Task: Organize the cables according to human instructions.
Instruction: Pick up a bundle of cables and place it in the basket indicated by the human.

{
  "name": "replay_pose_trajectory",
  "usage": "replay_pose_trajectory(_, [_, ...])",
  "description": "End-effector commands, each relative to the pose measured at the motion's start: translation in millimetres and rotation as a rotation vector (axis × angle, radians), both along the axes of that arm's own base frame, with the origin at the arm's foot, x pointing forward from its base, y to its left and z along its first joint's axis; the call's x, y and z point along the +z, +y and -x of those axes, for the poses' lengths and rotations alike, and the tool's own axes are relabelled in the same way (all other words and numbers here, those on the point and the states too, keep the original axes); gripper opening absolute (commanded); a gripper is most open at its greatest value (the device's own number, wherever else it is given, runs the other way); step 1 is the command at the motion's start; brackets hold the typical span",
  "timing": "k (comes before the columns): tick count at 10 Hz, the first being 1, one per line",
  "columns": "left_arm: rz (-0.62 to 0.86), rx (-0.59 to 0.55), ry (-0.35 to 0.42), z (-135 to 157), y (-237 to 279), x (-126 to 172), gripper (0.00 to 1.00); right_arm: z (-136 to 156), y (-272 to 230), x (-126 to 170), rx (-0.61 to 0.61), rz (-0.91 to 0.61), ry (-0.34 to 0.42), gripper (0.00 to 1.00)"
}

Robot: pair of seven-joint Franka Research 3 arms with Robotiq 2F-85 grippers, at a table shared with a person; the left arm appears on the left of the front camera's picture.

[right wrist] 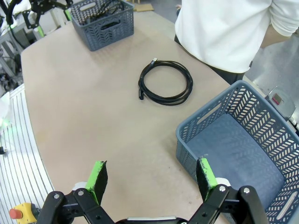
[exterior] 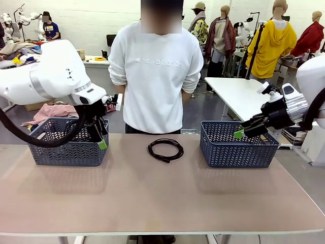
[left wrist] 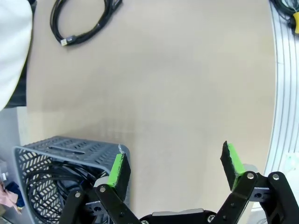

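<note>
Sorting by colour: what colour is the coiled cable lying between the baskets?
Black; the coiled cable shows best in the right wrist view.

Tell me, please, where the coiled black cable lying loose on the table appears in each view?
Front view: cable at table centre, between the two baskets.
Left wrist view: cable at the top left corner, partly cropped.
Right wrist view: cable at upper centre.
Shared landmark: the person's white sweatshirt beside it.

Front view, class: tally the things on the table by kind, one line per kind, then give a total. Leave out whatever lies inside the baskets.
Blue baskets: 2, left basket and right basket
Black cable coils lying loose on the table: 1, cable
Total: 3
</note>
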State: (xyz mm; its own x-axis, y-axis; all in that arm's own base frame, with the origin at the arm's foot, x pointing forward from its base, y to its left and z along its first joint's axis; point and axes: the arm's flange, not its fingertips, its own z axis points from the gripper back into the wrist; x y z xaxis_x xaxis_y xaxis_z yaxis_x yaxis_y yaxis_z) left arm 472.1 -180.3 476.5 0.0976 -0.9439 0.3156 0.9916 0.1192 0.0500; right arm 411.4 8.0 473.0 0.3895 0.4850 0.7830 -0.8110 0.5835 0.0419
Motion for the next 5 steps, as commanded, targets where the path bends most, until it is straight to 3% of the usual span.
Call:
replay_pose_trajectory(1, [0.024, 0.028, -0.014, 10.2, -2.6, -4.4, 1.00, -3.5, 0.8, -2.6, 0.012, -0.023, -0.031, 1.00])
replay_pose_trajectory(5, [0.001, 0.003, -0.007, 5.0, -6.7, -3.9, 1.00, -3.5, 0.8, -2.6, 0.012, -0.023, -0.031, 1.00])
